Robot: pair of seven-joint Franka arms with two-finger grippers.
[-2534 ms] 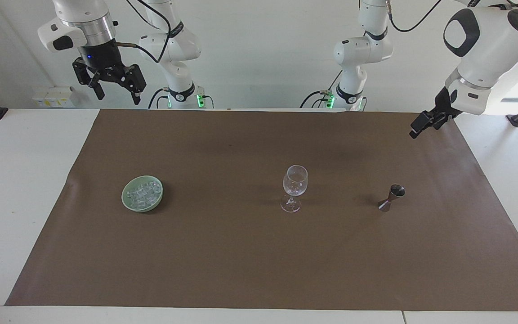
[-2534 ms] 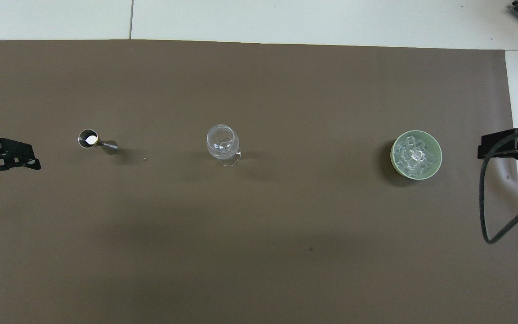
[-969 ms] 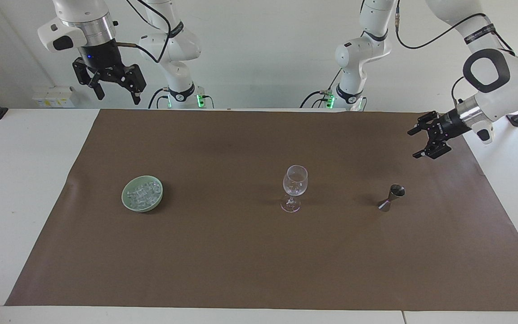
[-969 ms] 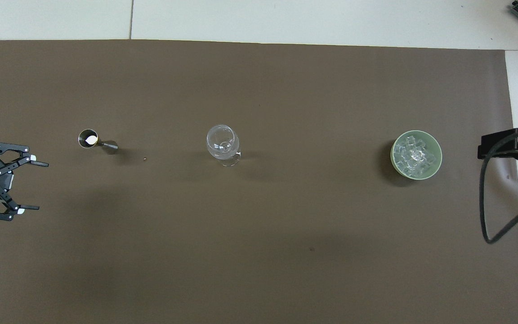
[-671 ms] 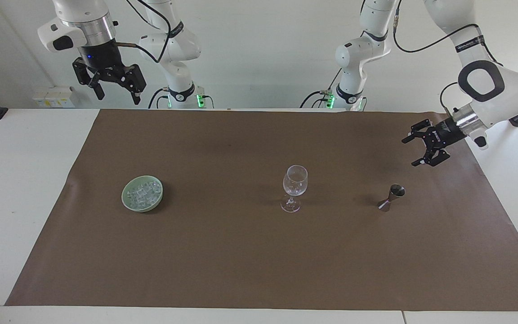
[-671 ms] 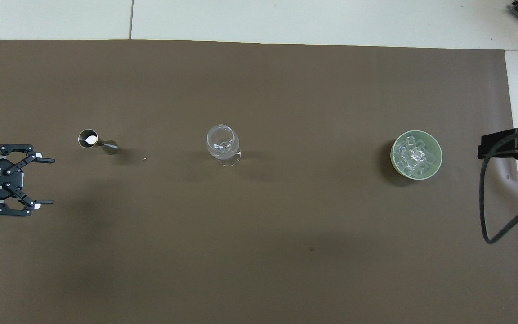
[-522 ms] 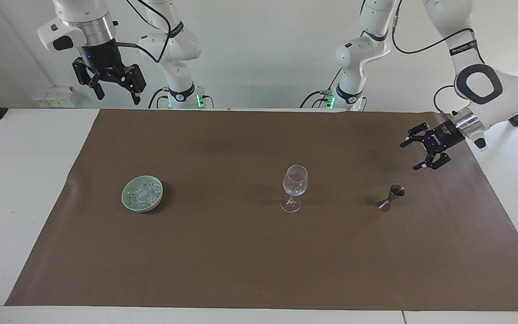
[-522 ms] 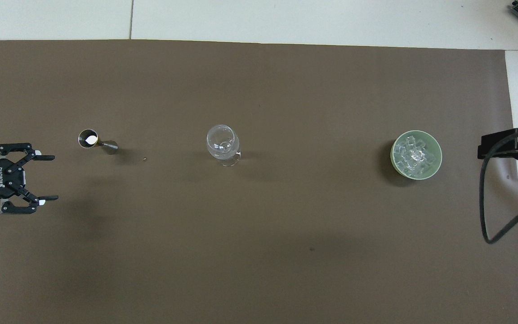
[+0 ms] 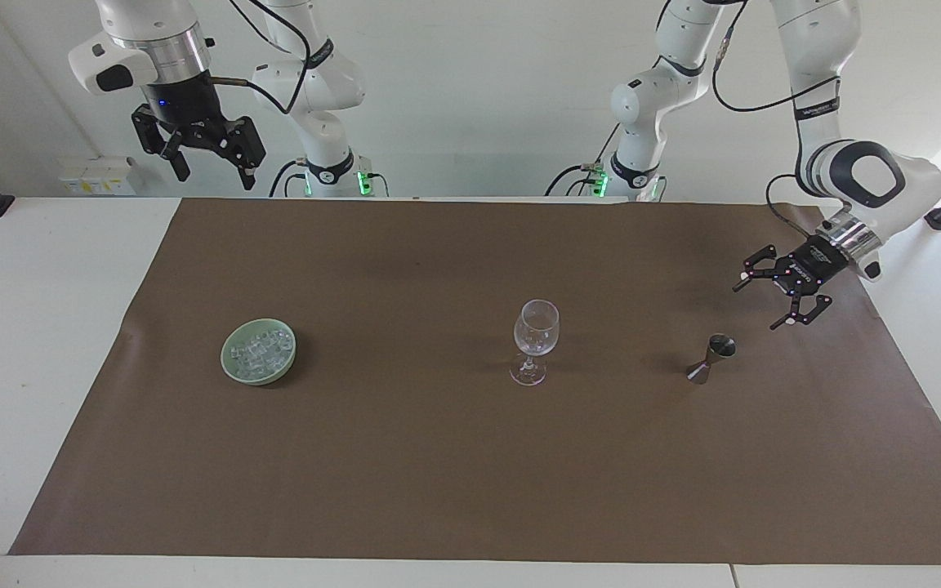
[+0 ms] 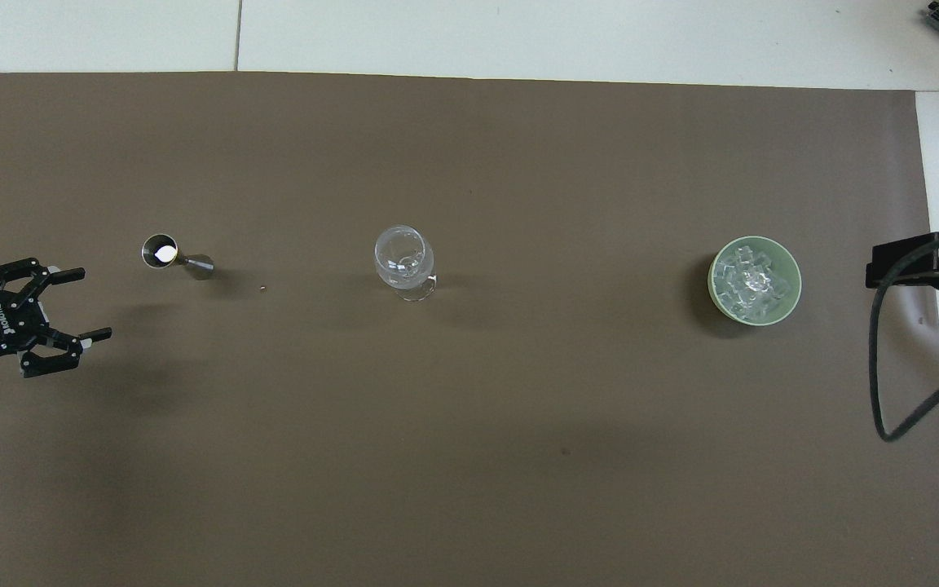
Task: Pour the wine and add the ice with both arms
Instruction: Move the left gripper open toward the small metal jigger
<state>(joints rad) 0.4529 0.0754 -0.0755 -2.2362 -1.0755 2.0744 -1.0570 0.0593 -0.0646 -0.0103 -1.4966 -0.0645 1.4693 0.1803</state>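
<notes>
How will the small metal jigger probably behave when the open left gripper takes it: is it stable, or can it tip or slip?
The jigger is two cones joined at a thin waist on a small base, so a sideways push would probably tip it. Its polished metal looks slippery; a grip at the waist seems safest. It looks stiff, not fragile. The left gripper hovers open beside it, not touching.

White jointed arms (image 9: 867, 175) with silver wrist rings, trailing black cables, and black linkage jaws.
</notes>
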